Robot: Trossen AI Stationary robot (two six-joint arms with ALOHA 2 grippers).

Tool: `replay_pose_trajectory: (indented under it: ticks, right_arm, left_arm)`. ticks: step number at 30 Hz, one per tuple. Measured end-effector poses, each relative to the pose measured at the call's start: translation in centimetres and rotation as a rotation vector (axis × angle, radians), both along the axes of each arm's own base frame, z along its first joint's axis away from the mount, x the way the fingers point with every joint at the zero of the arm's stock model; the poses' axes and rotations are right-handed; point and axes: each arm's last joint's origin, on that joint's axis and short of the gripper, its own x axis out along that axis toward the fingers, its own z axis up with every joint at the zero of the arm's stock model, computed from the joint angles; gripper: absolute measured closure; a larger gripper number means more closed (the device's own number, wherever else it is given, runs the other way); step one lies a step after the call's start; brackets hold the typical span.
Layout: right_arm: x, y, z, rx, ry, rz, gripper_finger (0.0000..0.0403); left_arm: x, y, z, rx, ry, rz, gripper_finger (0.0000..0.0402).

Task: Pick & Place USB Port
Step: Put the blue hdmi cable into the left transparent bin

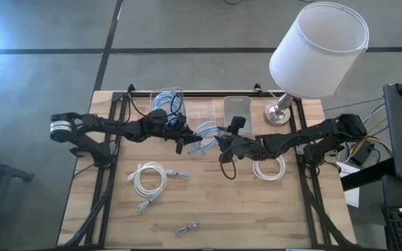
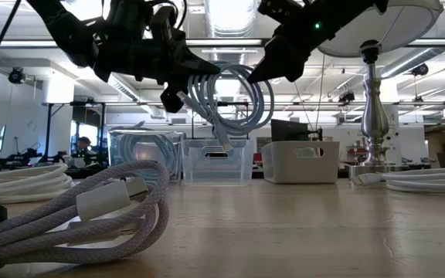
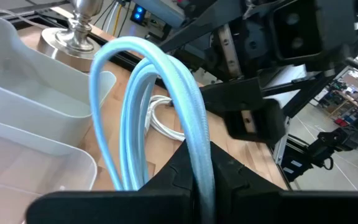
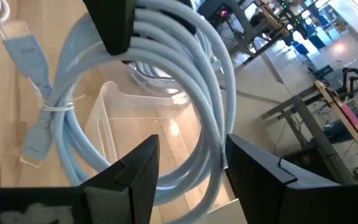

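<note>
Just above the row of bins at the far edge of the table (image 1: 208, 216), the two arms meet around a coiled light-blue USB cable (image 2: 234, 100), which hangs in the air clear of the wood. The left gripper (image 1: 182, 139) has its fingers (image 3: 185, 174) pressed tight on the coil's strands, and the loop rises out from between them. The right gripper (image 1: 220, 141) sits on the opposite side of the same coil with its fingers (image 4: 135, 168) part open; the strands pass through the gap between them without being clamped. The cable's plug ends dangle below the coil, bound by a thin tie. Directly behind the coil stand a clear bin (image 2: 218, 161) and, beside it toward the lamp (image 1: 313, 56), a white bin (image 2: 300, 161). Nearer than the coil, three cables lie flat on the table: a white coil below the left gripper, another (image 1: 269, 167) below the right arm, and a small grey cable (image 1: 187, 227) by the near edge.
</note>
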Motion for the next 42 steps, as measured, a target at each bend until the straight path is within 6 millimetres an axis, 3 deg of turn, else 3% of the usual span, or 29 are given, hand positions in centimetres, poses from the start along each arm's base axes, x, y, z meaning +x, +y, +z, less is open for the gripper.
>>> replay_pose_trajectory:
  ticks: [8, 13, 21, 26, 33, 42]
  right_arm:
    - [-0.6, 0.9, 1.1, 0.002, -0.029, 0.029, 0.022]
    - [-1.4, 1.7, 1.8, 0.003, -0.029, 0.053, 0.022]
    - [-2.8, 1.7, 2.8, 0.094, -0.08, 0.01, 0.022]
    - [-3.2, 1.6, 2.8, 0.125, -0.075, -0.012, 0.022]
    - [-2.9, 1.6, 2.1, 0.116, -0.046, -0.012, 0.022]
    - [-2.5, 1.7, 1.4, 0.104, -0.019, -0.009, 0.022]
  left_arm:
    - [-0.2, 0.6, 0.0, -0.003, 0.007, 0.018, 0.038]
    - [-1.0, 1.1, 1.3, 0.014, -0.032, 0.042, 0.0379]
    - [-4.6, 1.0, 5.0, 0.114, -0.065, 0.09, 0.0378]
    - [-8.0, 0.6, 6.2, 0.214, 0.04, 0.269, 0.0379]
    - [-11.3, 0.4, 5.9, 0.244, 0.213, 0.491, 0.0379]
    - [-11.1, 2.9, 4.7, 0.213, 0.29, 0.567, 0.0379]
